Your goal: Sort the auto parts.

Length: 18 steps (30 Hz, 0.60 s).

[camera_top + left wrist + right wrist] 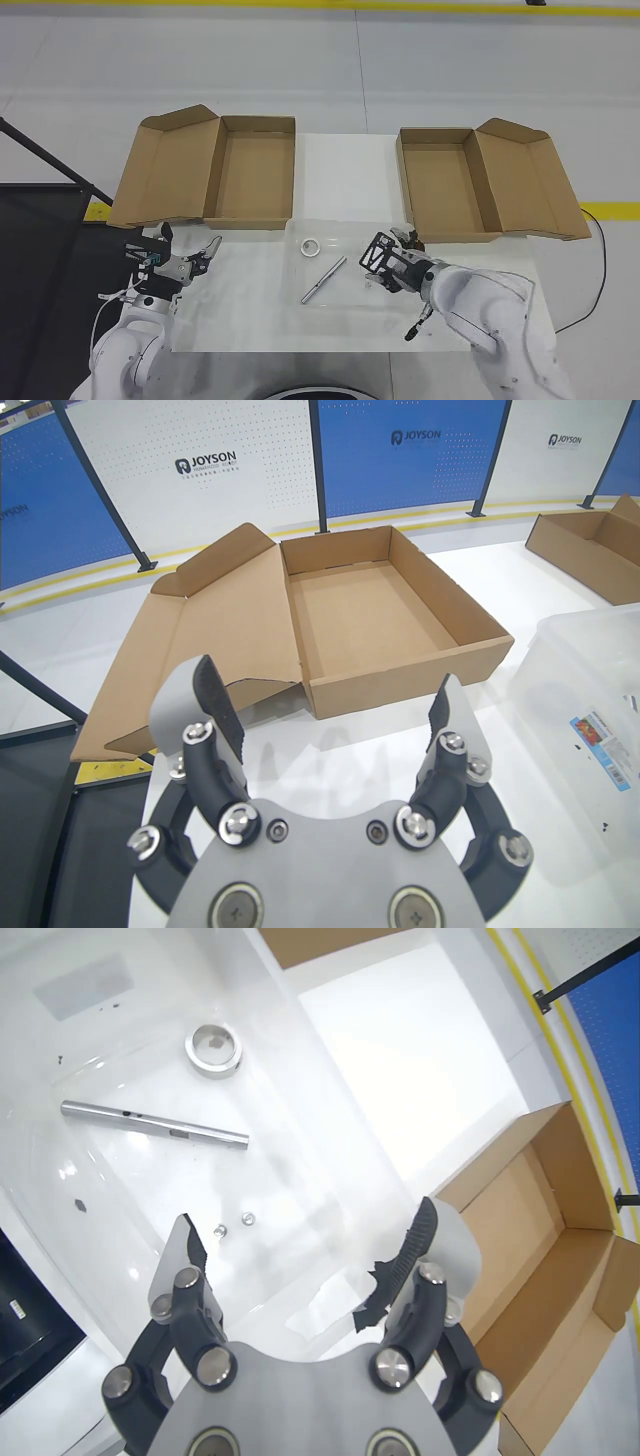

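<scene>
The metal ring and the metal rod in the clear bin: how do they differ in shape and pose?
The metal ring is short and round with an open centre; the metal rod is long, thin and straight. The ring lies flat, hole facing up; the rod lies on its side. Both are silvery and lie apart in the clear bin.

Two tiny parts (pixel 247 1218) are too small to identify.

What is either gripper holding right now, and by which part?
Nothing. The left gripper and the right gripper are both open and empty.
</scene>
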Available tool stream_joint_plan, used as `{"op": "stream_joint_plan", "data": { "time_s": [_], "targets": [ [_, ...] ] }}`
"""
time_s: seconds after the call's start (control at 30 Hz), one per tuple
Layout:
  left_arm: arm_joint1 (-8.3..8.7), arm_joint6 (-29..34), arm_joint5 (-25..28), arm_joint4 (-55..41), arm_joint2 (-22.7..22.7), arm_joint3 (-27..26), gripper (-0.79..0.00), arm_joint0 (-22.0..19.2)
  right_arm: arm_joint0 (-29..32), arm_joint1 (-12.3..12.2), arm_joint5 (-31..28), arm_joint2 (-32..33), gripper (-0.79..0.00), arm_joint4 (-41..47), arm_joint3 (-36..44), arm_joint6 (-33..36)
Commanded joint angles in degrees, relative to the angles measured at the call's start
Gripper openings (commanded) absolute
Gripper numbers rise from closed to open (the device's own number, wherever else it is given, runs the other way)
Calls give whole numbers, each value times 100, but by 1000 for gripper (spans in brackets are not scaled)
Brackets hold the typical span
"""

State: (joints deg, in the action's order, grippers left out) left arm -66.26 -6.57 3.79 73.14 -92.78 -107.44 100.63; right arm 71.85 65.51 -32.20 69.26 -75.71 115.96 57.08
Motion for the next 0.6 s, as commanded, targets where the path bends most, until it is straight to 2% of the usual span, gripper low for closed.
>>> {"op": "stream_joint_plan", "data": {
  "time_s": [0.0, 0.17, 0.23, 0.33, 0.43, 0.5, 0.57],
  "targets": [
    [0, 0, 0, 0, 0, 0, 0, 0, -138, 9, -89, -89, -151, 222, -162, 196],
    [0, 0, 0, 0, 0, 0, 0, 0, -429, 23, -140, -210, -102, 693, -585, 542],
    [0, 0, 0, 0, 0, 0, 0, 0, -537, 28, -176, -262, -163, 841, -761, 616],
    [0, 0, 0, 0, 0, 0, 0, 0, -685, 35, -194, -339, -194, 997, -981, 656],
    [0, 0, 0, 0, 0, 0, 0, 0, -802, 41, -173, -414, -296, 1103, -1171, 698],
    [0, 0, 0, 0, 0, 0, 0, 0, -874, 45, -152, -471, -400, 1135, -1246, 715],
    [0, 0, 0, 0, 0, 0, 0, 0, -929, 47, -150, -528, -409, 1172, -1312, 738]
  ]
}}
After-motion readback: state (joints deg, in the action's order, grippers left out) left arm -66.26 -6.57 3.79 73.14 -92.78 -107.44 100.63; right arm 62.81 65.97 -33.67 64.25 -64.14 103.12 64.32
